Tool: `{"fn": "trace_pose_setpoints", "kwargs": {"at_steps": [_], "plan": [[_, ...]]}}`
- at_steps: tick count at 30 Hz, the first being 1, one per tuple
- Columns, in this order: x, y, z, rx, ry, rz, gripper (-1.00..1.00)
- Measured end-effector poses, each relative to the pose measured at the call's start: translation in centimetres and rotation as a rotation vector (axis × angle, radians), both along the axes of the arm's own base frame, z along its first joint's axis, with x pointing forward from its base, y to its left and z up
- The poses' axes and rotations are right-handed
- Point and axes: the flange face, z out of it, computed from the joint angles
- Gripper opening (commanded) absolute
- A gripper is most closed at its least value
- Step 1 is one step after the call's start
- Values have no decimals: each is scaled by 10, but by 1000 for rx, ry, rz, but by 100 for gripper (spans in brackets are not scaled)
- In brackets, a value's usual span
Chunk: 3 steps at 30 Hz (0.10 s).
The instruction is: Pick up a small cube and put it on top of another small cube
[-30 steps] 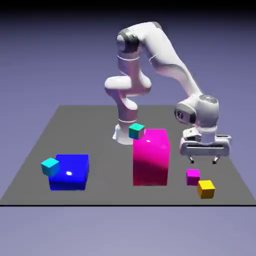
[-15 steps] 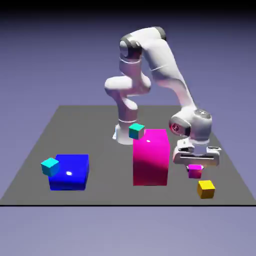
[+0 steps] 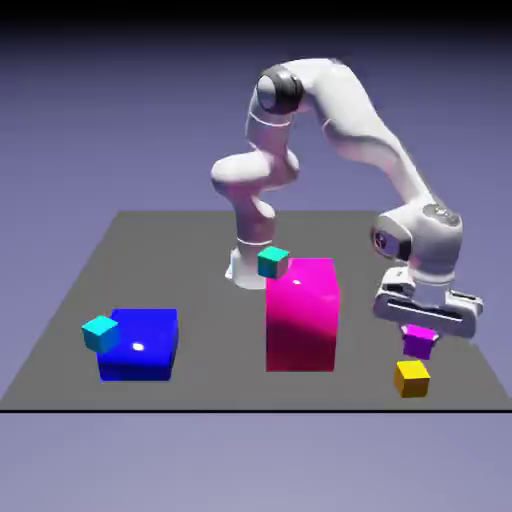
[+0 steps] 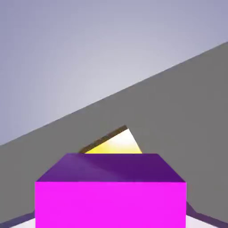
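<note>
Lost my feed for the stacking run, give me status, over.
Gripper shut on small magenta cube, lifted off the table. Yellow cube just below, also seen past the held cube in hand view. Nothing between them.

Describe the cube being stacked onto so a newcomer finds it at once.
Start at the tall magenta block and look toward the exterior view's right, near the table's front edge. Below the pincer sits the yellow cube, the only yellow thing here.

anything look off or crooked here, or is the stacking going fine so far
Nothing stands out. The gripper is shut on the small magenta cube, holding it just above the yellow cube, clear of the table. The tall magenta block stands upright.
</note>
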Motion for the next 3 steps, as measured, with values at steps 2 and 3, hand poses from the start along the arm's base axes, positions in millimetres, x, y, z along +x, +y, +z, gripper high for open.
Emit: {"fn": "trace_pose_setpoints", "kwargs": {"at_steps": [2,3], "plan": [[0,0,0,-1,0,0,100],[1,0,18,-1,0,0,100]]}}
